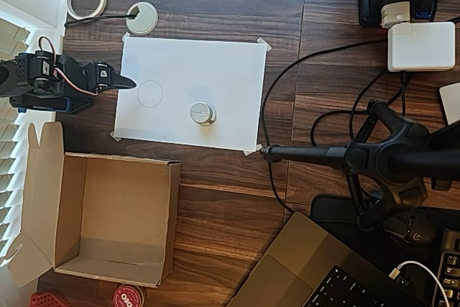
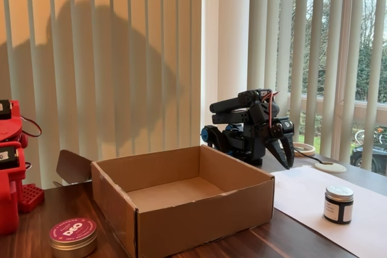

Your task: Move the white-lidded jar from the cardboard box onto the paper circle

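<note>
Standing on paper sheet (image 1: 215,70), white-lidded jar (image 1: 203,113) (upright)

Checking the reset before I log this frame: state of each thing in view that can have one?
white-lidded jar: upright, lid on, on the paper sheet, outside the pencil circle
cardboard box: open, empty, flaps out
gripper: closed or nearly so, empty, at the sheet's left edge in the overhead view, arm folded
red-lidded tin: lid on, beside the box
</note>
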